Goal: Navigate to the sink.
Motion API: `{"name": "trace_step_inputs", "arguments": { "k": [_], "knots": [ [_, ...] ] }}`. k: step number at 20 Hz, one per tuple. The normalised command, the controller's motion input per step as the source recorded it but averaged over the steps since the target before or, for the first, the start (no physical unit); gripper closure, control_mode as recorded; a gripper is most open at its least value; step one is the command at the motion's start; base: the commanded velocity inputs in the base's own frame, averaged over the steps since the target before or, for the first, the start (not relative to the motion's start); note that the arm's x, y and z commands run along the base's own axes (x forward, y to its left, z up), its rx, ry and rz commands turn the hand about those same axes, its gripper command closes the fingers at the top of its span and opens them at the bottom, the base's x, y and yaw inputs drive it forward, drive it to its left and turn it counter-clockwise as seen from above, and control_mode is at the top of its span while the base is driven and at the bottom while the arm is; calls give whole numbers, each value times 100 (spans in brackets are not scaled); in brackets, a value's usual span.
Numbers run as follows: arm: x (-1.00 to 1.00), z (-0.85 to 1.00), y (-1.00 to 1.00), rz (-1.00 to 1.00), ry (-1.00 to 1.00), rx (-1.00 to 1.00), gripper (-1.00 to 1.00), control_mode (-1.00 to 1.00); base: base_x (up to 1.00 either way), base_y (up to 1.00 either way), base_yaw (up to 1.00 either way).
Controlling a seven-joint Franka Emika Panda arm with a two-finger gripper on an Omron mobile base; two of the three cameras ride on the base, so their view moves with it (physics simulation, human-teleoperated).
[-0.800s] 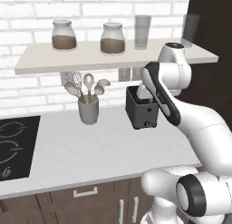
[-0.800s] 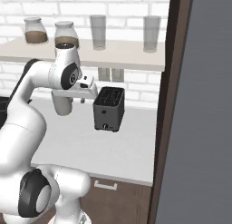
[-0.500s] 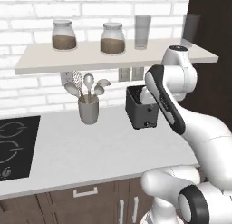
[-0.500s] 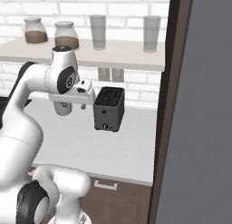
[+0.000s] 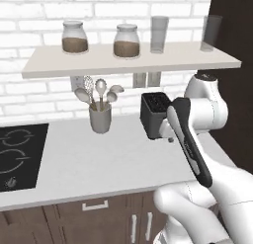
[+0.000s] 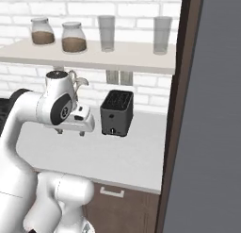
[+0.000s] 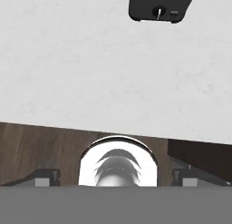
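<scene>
Here base faces toaster (image 5: pixel 154 114) on surface (image 5: pixel 99 159), beside cooktop (image 5: pixel 20 154); sink elsewhere, so driving remains. Arm tucked for travel, jaws wide, empty.

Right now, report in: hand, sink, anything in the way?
Hand open, empty, over counter. Base faces toaster and cooktop; not yet at sink. Tall dark panel close on right.

Counter (image 5: pixel 118 161), centre frame: matt, pale, stone-like, faintly mottled. Toaster (image 6: pixel 116 112): matt black. Cooktop (image 5: pixel 20 156), left edge: glossy black glass. Cabinet fronts (image 5: pixel 113 221), bottom: dark wood grain. Back wall (image 5: pixel 39 11): white painted brick. Upper shelf tumblers (image 5: pixel 159 34): clear glass. Utensil holder (image 5: pixel 100 120): smooth grey.
</scene>
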Motion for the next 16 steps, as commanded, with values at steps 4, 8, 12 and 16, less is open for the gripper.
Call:
{"name": "trace_step_inputs", "arguments": {
  "k": [4,8,12,16],
  "knots": [
    [0,0,0,0,0,0,-100,100,-39,39,43],
    [0,0,0,0,0,0,-100,100,-28,54,51],
    [0,0,0,0,0,0,-100,100,-5,62,58],
    [0,0,0,0,0,0,-100,100,0,68,63]
  ]
}}
